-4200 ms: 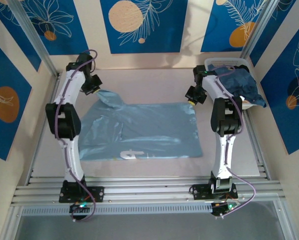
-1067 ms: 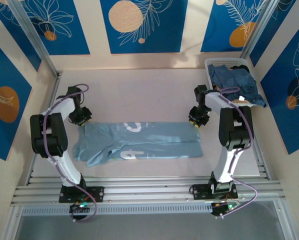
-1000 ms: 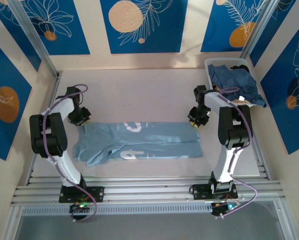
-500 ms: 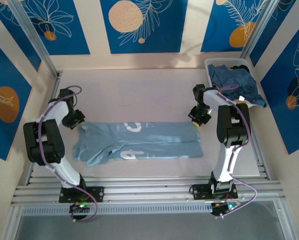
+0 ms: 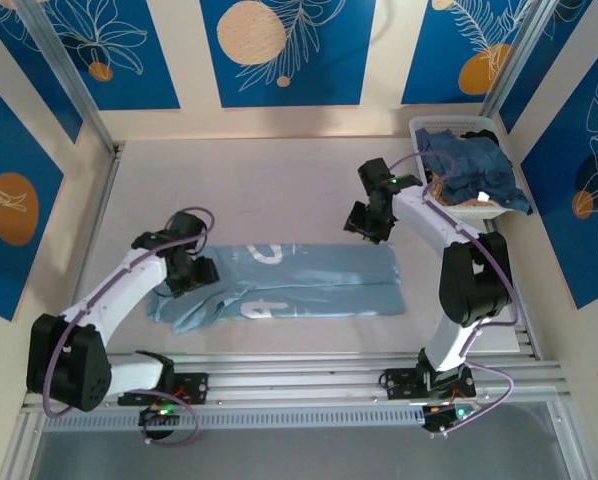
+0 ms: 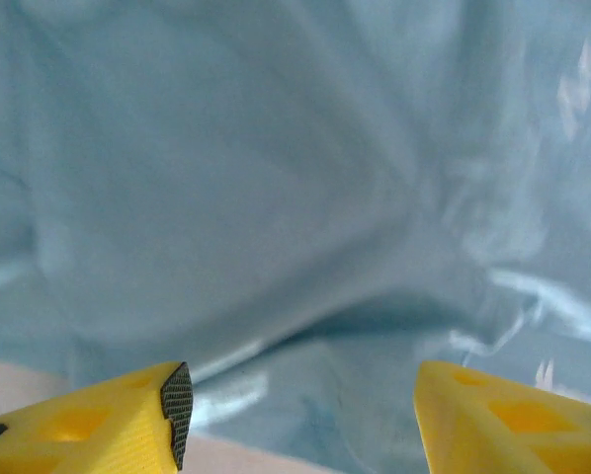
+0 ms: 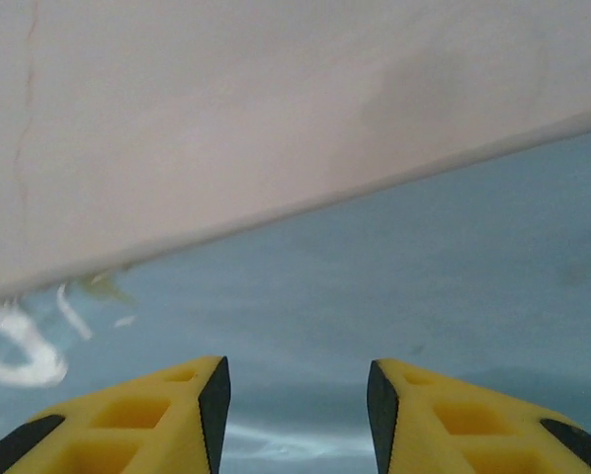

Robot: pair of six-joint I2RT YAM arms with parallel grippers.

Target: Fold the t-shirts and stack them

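T-shirt (image 5: 289, 278) lies beneath left claw (image 5: 197, 272) and seemingly right claw (image 5: 369, 224), both spread, gripping nothing.

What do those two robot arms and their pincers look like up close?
The left arm and right arm are built of white tubes linked by chunky black joints, with a thin purple cable looping along each. The left gripper and right gripper each have two yellow wedge-shaped fingers with hollow cut-outs and black textured pads on their inner faces.
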